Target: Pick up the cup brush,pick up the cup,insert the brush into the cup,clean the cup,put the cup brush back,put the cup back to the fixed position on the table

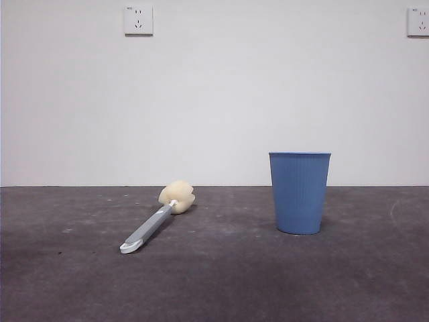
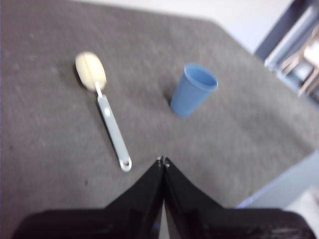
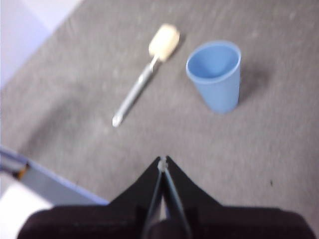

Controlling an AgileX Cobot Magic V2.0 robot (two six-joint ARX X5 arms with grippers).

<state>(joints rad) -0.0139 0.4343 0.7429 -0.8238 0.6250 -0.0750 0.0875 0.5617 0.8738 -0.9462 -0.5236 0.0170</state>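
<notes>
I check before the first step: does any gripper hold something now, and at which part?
Nothing is held. The left gripper and right gripper are shut on nothing, above the table. The cup brush lies flat; the cup stands upright.

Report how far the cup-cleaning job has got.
Nothing looks done yet. The cup brush lies flat on the table, apart from the upright cup. Nothing is in hand: the left gripper and right gripper are shut and hold nothing, above the table. Picking up, brushing and putting back all remain.
</notes>
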